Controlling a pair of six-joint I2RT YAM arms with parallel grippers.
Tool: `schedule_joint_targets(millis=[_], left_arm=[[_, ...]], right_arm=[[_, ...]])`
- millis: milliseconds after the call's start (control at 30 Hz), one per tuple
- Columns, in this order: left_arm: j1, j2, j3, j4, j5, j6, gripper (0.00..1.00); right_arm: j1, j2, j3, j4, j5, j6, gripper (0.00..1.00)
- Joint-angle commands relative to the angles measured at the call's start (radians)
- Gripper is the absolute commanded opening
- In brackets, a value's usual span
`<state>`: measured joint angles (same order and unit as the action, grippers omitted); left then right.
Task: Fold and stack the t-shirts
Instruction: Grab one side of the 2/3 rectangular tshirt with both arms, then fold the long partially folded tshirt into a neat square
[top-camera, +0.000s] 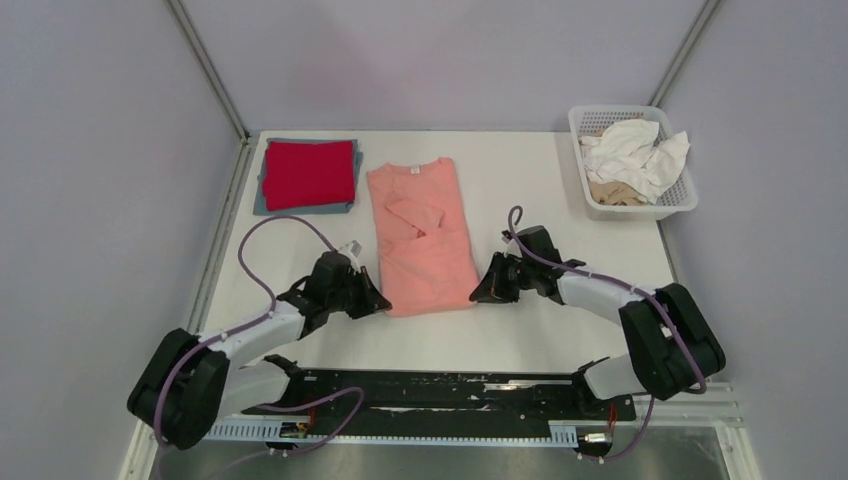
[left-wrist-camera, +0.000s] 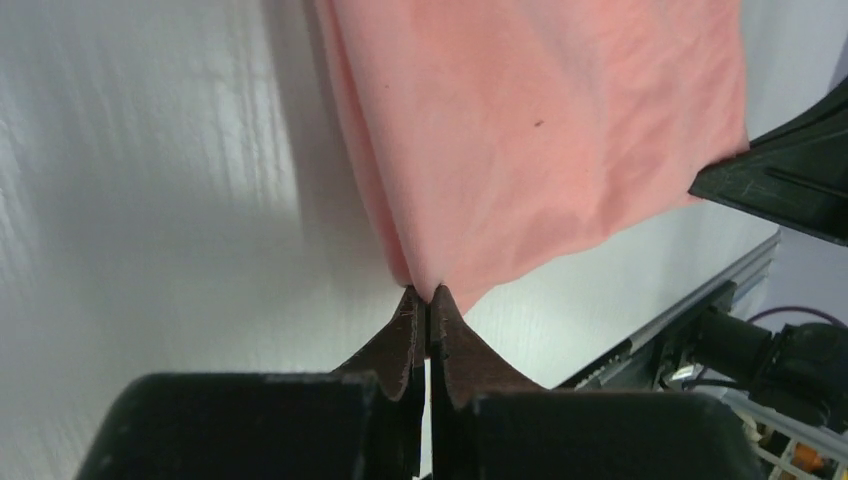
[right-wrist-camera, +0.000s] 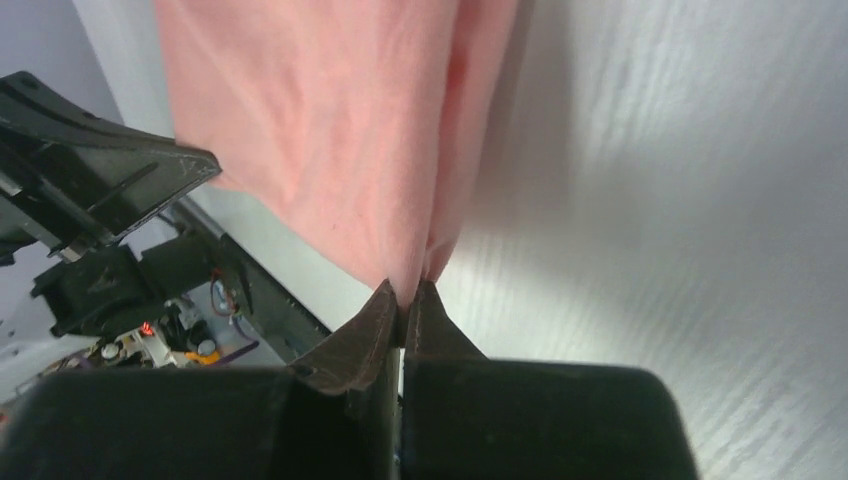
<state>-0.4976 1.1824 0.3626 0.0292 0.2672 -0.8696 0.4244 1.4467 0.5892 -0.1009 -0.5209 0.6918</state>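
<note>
White and smooth with a faint brushed sheen, the table (top-camera: 520, 180) sits in a booth of pale lilac walls (top-camera: 450, 60) joined by grey corner posts (top-camera: 205, 65). Soft matte cloth lies on it. The pink shirt (top-camera: 425, 240) is at the middle, folded into a long narrow rectangle and lightly creased, with its collar at the far end and a sleeve turned across its front. The left gripper (left-wrist-camera: 427, 295) has its dark tapered fingers pressed together on the shirt's near left corner. The right gripper (right-wrist-camera: 405, 290) pinches the near right corner in the same way. At the far left the red shirt (top-camera: 310, 172) lies as a neat square on the grey-blue shirt (top-camera: 300, 210), whose edges show along two sides. At the far right a white plastic lattice basket (top-camera: 640, 210) holds crumpled white shirts (top-camera: 635, 150) over a beige shirt (top-camera: 610, 192).
</note>
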Motion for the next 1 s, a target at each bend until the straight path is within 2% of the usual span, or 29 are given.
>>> schedule_joint_targets(millis=[0, 67, 200, 367, 533, 633, 800, 967], left_arm=[[-0.051, -0.2, -0.023, -0.122, -0.022, -0.004, 0.0], [-0.071, -0.349, -0.024, -0.192, -0.026, -0.001, 0.0], [-0.08, -0.549, -0.006, -0.276, 0.015, 0.012, 0.0], [-0.083, -0.657, 0.047, -0.314, 0.035, 0.026, 0.0], [-0.084, -0.66, 0.095, -0.286, -0.001, 0.026, 0.0], [-0.081, -0.644, 0.126, -0.256, -0.104, 0.029, 0.0], [-0.067, -0.521, 0.225, -0.242, -0.245, 0.049, 0.0], [0.031, -0.389, 0.263, -0.179, -0.257, 0.059, 0.0]], right_arm=[[0.034, -0.127, -0.014, -0.067, -0.16, -0.024, 0.0], [0.049, -0.183, -0.015, -0.117, -0.22, -0.031, 0.0], [0.062, -0.309, 0.017, -0.235, -0.278, -0.091, 0.0], [0.059, -0.385, 0.07, -0.257, -0.364, -0.084, 0.0], [0.027, -0.376, 0.156, -0.264, -0.43, -0.083, 0.0], [-0.001, -0.345, 0.216, -0.266, -0.415, -0.111, 0.0], [-0.06, -0.243, 0.342, -0.257, -0.365, -0.125, 0.0], [-0.114, -0.11, 0.473, -0.255, -0.364, -0.15, 0.0]])
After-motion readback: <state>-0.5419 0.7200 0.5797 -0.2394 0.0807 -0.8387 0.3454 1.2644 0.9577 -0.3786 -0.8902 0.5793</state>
